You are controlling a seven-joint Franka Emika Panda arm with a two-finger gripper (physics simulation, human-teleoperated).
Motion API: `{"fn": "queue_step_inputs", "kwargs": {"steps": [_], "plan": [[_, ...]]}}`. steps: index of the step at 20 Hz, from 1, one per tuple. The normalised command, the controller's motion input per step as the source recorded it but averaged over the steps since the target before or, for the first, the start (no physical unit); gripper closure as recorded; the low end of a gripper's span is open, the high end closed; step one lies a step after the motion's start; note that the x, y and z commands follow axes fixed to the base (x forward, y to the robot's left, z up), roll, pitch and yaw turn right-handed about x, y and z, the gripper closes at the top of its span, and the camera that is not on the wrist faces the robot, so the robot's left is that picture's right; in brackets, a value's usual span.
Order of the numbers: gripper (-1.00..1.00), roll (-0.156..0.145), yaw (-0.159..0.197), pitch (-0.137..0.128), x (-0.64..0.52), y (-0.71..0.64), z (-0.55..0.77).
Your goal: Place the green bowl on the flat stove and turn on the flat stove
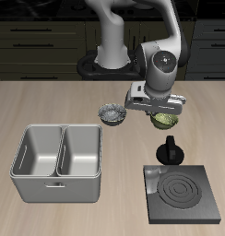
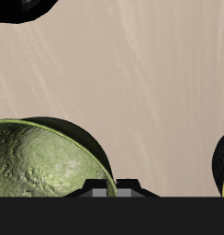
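The green bowl [image 1: 165,119] is olive and mottled with a pale rim. It sits on the table behind the flat stove, directly under my gripper [image 1: 164,112]. My gripper is down at the bowl's rim, and its jaws are closed on it, gripping the bowl. In the wrist view the bowl [image 2: 45,163] fills one side, with bare table beside it. The flat stove [image 1: 185,192] is a black square plate with dark rings near the table's front edge. A black round knob [image 1: 170,150] stands at its back edge.
A grey-white patterned bowl [image 1: 112,114] sits beside the green bowl. A grey metal double-basin tray [image 1: 59,162] stands near the front edge, apart from the stove. A dark rounded shape [image 2: 223,165] shows at the wrist view's edge.
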Motion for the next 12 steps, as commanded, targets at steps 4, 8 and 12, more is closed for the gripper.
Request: {"fn": "queue_step_inputs", "kwargs": {"steps": [4, 8, 12], "plan": [[1.0, 0.008, 0.017, -0.064, 0.02, 0.01, 0.34], [1.0, 0.005, 0.023, -0.078, 0.02, -0.04, 0.5], [1.0, 0.014, 0.018, -0.06, -0.01, 0.05, 0.43]]}}
